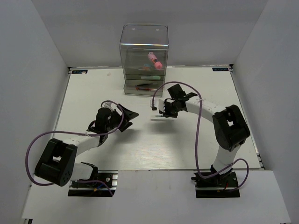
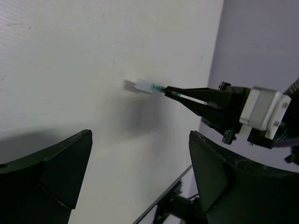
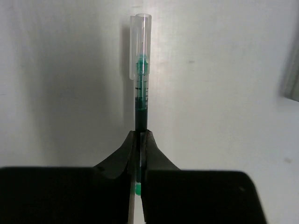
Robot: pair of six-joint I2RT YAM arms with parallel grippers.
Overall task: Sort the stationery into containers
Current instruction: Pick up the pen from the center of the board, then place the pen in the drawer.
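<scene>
My right gripper (image 3: pixel 140 135) is shut on a thin green pen (image 3: pixel 141 88) with a clear cap and holds it above the table; the pen sticks out ahead of the jaws. In the top view this gripper (image 1: pixel 162 107) is mid-table, in front of the clear drawer cabinet (image 1: pixel 144 42). The pen (image 2: pixel 148 87) and the right fingers (image 2: pixel 191 97) also show in the left wrist view. My left gripper (image 1: pixel 128 116) is open and empty, left of the right one; its jaws (image 2: pixel 140 177) stand wide apart. A chunky pink marker (image 1: pixel 154 59) and a red pen (image 1: pixel 144 87) lie in the drawers.
The cabinet stands at the back middle of the white table (image 1: pixel 93 93). White walls close in the left, right and back sides. Purple cables loop off both arms.
</scene>
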